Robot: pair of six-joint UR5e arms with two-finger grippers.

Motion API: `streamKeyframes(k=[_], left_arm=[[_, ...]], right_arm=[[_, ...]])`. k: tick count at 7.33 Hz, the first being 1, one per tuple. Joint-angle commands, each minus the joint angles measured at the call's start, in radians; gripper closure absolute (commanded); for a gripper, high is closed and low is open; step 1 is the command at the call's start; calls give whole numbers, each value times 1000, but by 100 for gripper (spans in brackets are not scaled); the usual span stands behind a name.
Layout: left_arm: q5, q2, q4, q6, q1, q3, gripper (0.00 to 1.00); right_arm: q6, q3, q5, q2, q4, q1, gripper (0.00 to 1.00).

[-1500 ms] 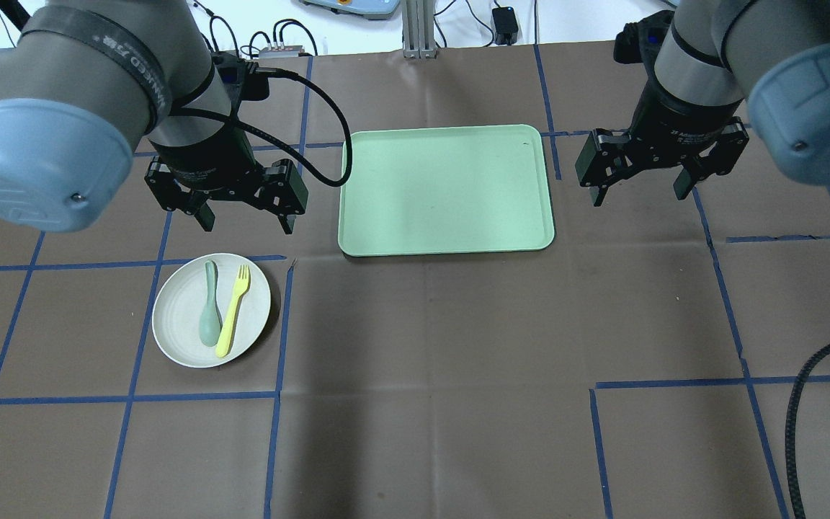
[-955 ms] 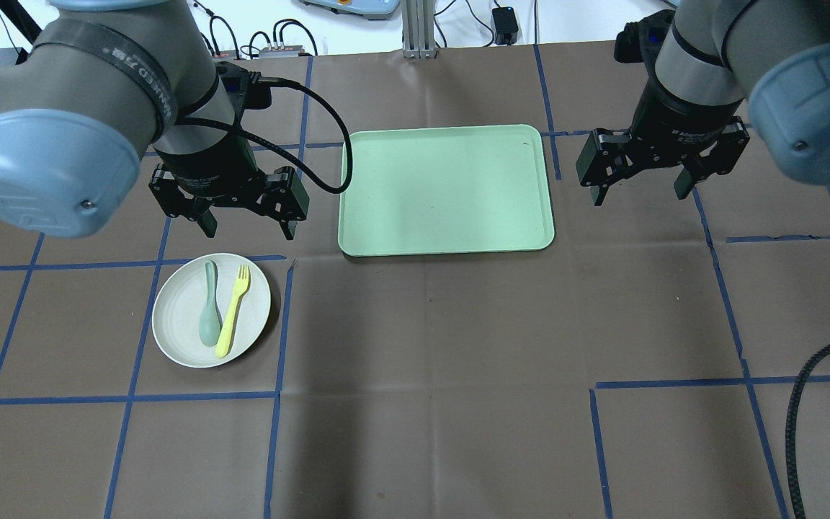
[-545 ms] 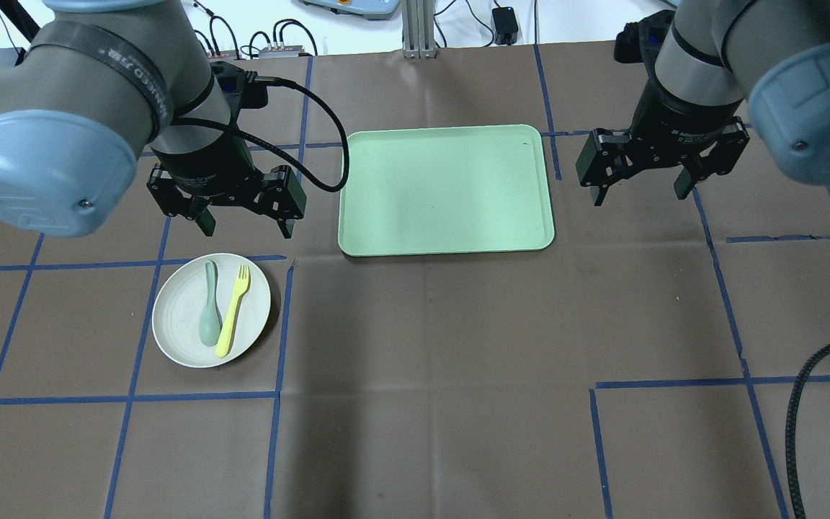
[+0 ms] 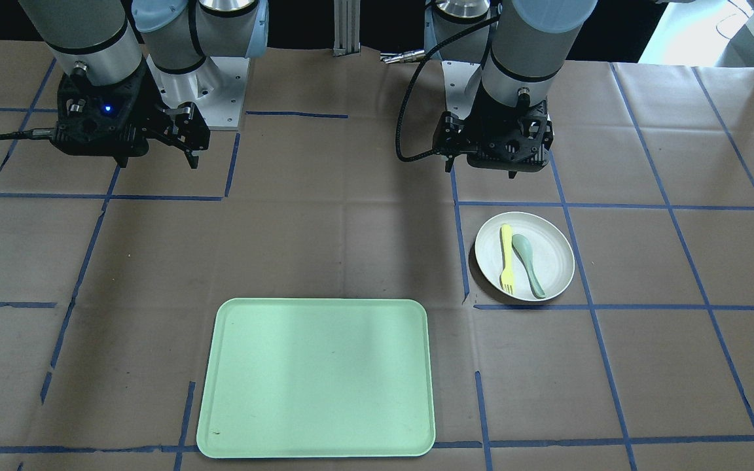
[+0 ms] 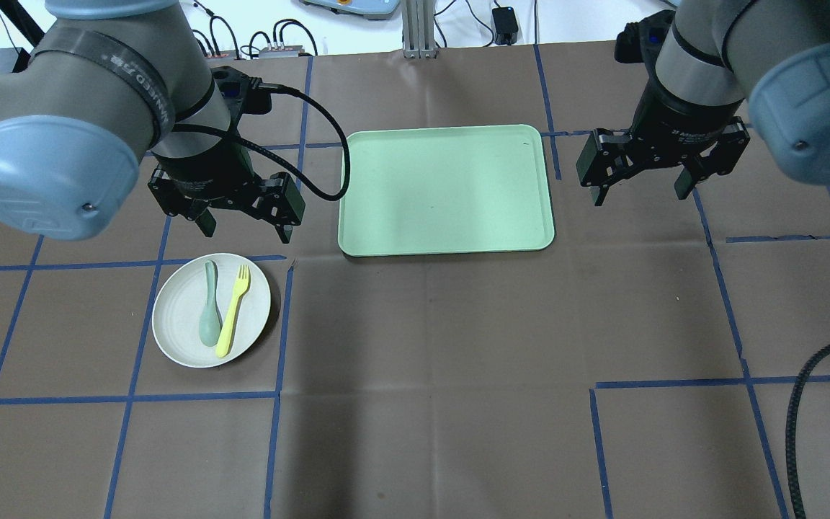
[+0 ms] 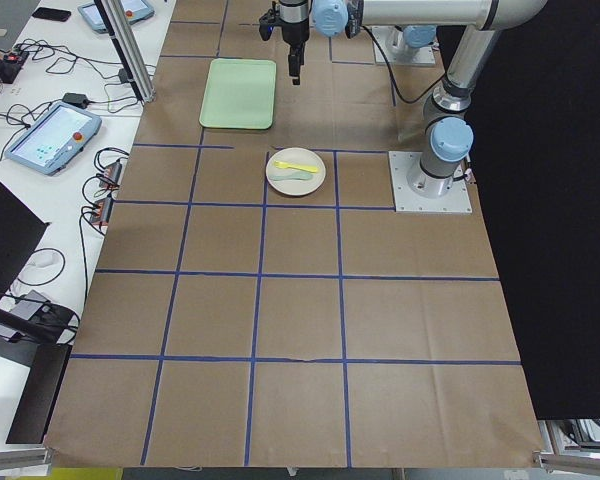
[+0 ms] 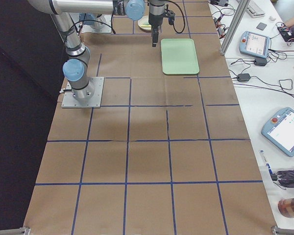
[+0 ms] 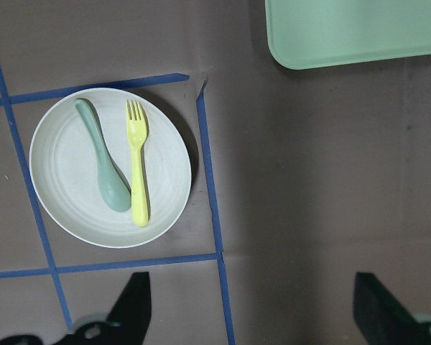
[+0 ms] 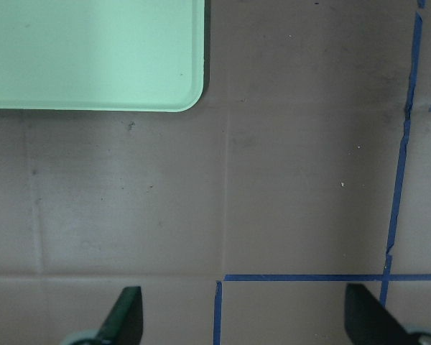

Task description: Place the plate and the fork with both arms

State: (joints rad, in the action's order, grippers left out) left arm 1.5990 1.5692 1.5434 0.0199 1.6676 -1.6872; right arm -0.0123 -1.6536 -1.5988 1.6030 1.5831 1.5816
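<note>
The off-white round plate (image 5: 177, 331) lies on the brown table at the left, also in the left wrist view, but at the right in the front view (image 4: 550, 252). On it lie the yellow fork (image 5: 233, 310) (image 4: 506, 258) (image 8: 137, 162) and a grey-green spoon (image 5: 209, 315). My left gripper (image 5: 246, 231) (image 4: 482, 169) hangs open and empty above the table just behind the plate. My right gripper (image 5: 640, 194) (image 4: 154, 160) hangs open and empty right of the mint-green tray (image 5: 447, 189).
The mint-green tray (image 4: 318, 376) lies mid-table, its corner in both wrist views (image 8: 345, 32) (image 9: 93, 54). Blue tape lines cross the brown table cover. A black cable (image 5: 811, 425) curls in at the right edge. Pendants and cables lie beyond the table's far edge.
My left gripper has shifted slightly toward the plate and its arm has turned a little. The right gripper, plate, fork and tray have not moved.
</note>
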Motion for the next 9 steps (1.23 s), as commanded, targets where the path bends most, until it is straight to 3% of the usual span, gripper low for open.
streamKeyframes(k=[1,4,9], left_arm=[[-1,-1,-5,8,-47,-20,0],[3,-2,-12,49,-71,-40,0],[-4,-15,-296,359,-348,-333,0]], right_arm=[[0,0,0,0,0,0,0],[0,0,0,0,0,0,0],[0,0,0,0,-2,0,0]])
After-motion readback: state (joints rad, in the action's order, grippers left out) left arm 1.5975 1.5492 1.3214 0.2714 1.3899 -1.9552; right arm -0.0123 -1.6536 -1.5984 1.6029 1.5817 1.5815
